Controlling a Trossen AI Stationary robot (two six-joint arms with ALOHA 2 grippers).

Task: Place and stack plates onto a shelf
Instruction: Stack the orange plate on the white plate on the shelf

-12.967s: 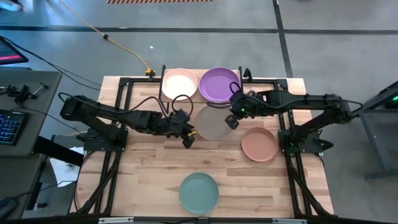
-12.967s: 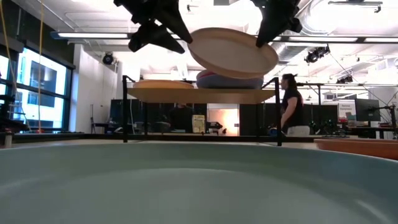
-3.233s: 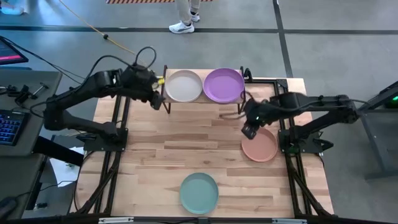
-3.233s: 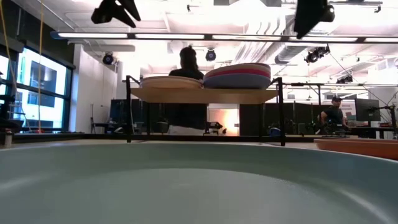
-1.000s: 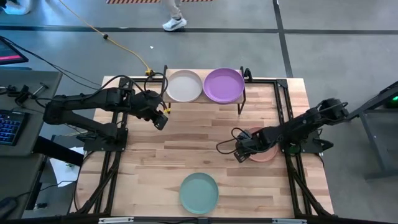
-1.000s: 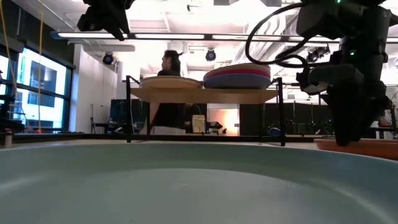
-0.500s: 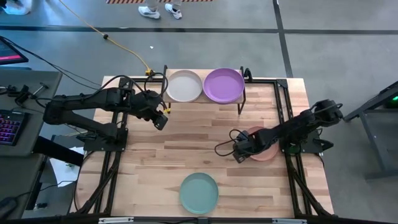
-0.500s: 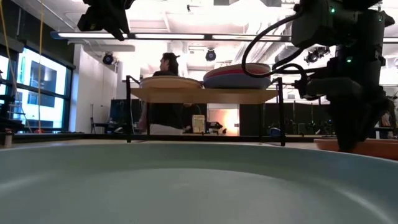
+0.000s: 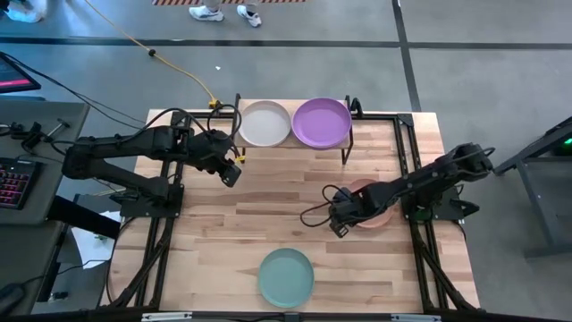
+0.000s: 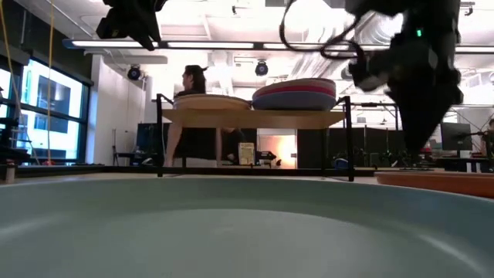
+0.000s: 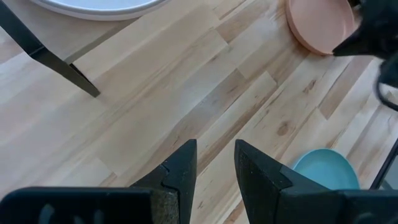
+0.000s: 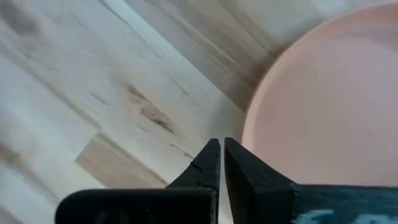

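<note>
The salmon plate [image 9: 368, 202] lies flat on the table at the right, partly under my right arm. My right gripper [image 9: 337, 224] is shut, points down and stands at the plate's left rim [image 12: 247, 127]. My left gripper [image 9: 231, 173] is open and empty, above the table near the shelf's left legs. The teal plate [image 9: 286, 276] lies near the front edge. On the shelf [image 10: 251, 118] a light grey plate [image 9: 264, 122] tops the left pile and a purple plate [image 9: 322, 121] tops the right pile. My right gripper's shut fingers [image 12: 211, 158] come from above, just outside the salmon plate's left rim. The right finger hides the place where they meet, so I cannot tell whether they touch the plate. The plate lies on the table.
The shelf's black legs [image 11: 53, 60] stand at the table's far edge. Bare wooden tabletop [image 9: 268, 210] lies between the shelf and the teal plate. A person [image 10: 193, 116] walks in the room behind the table.
My right gripper has come down and toward the table's front edge, to the salmon plate's rim. In the low view the salmon plate's left edge now reaches farther left than before.
</note>
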